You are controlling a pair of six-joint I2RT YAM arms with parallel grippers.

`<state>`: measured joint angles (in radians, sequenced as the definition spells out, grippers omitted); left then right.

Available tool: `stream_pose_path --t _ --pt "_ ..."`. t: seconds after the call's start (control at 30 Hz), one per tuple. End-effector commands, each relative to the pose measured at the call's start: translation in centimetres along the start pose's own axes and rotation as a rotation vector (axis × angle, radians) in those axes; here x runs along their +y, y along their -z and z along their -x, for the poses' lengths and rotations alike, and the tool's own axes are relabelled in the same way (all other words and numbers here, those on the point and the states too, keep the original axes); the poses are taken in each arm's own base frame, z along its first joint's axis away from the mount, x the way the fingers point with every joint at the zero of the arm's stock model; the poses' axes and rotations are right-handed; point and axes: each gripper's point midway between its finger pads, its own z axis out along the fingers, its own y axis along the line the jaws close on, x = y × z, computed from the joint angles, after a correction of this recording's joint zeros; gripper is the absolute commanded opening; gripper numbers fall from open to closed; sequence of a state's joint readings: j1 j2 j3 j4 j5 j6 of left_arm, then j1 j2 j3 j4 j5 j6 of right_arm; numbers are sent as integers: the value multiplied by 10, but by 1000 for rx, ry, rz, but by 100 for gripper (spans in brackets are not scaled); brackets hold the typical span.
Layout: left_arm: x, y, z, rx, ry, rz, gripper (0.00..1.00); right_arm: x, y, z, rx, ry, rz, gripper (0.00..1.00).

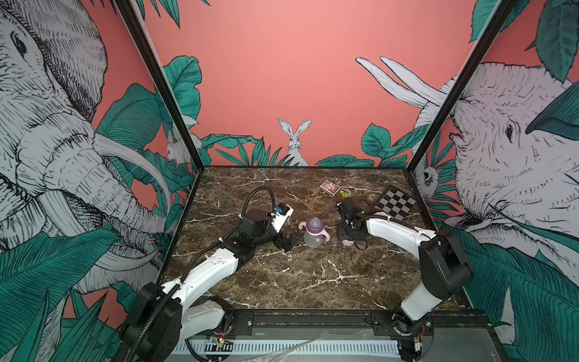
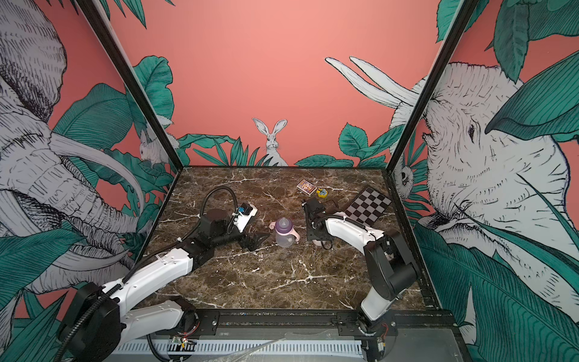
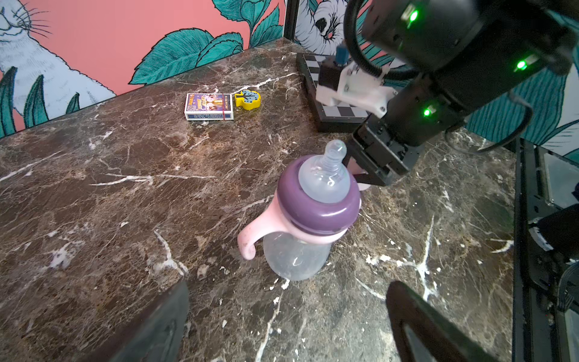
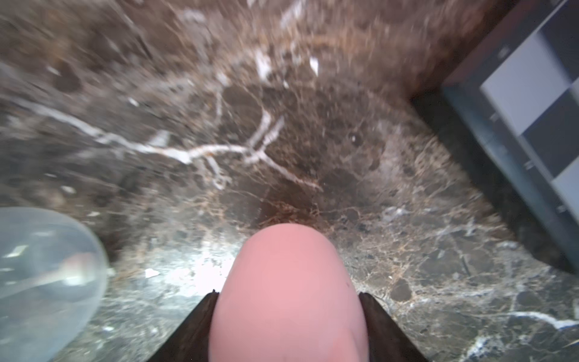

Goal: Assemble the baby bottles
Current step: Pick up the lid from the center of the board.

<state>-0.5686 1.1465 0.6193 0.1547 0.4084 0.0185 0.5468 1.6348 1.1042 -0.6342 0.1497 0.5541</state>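
Right tool: jaws at a middling spread, both dark fingers pressed to the flanks of the pink dome cap. Cap held, rounded top pointing away from the wrist. Wrist view was blurred. In a top view the cap showed only as a pale sliver under the tool, low over the worktop. Whether it rested there or hung clear, could not tell.

Left tool: jaws wide apart, nothing between them. It hung raised just beside the bottle, not touching.

Bottle stood upright near mid-worktop, between the two tools. Purple ring sat on the neck, translucent nipple up through it, pale pink handles below. Cap looked to be the one part not yet on. Straw not made out.

Handling, as judged:
- **Cap:** a light, stiff shell, smooth and curved, liable to squirt from flat pads if pinched near the crown. A hold lower on the wall, toward the rim, seemed safer.
- **Bottle:** empty and light, its clear wall likely giving a little. It would tip or skid under a push from above unless braced.
- **Best hold for the left tool:** across the body below the handles, or on the purple ring. Never the soft nipple.

Farther out: checkered board beyond the right arm. Card box and a small yellow piece lay toward the back wall, well apart from the work.
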Motion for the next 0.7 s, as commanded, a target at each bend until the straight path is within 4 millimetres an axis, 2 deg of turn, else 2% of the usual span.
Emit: stream_pose_path --t 0.0,0.03,0.3,0.5,0.67 --pt "0 1 6 -10 1 -10 100 -2 19 7 -4 58 -1 64" --pt "0 1 7 -12 2 -8 100 -1 33 13 -35 62 20 64" --pt "0 -1 5 -19 3 -13 99 15 100 46 -108 152 109 62" --pt "0 -1 4 -23 -16 -16 100 31 137 59 -121 237 160 61" --pt "-5 -2 1 -17 -31 -45 99 53 158 62 -117 307 217 61"
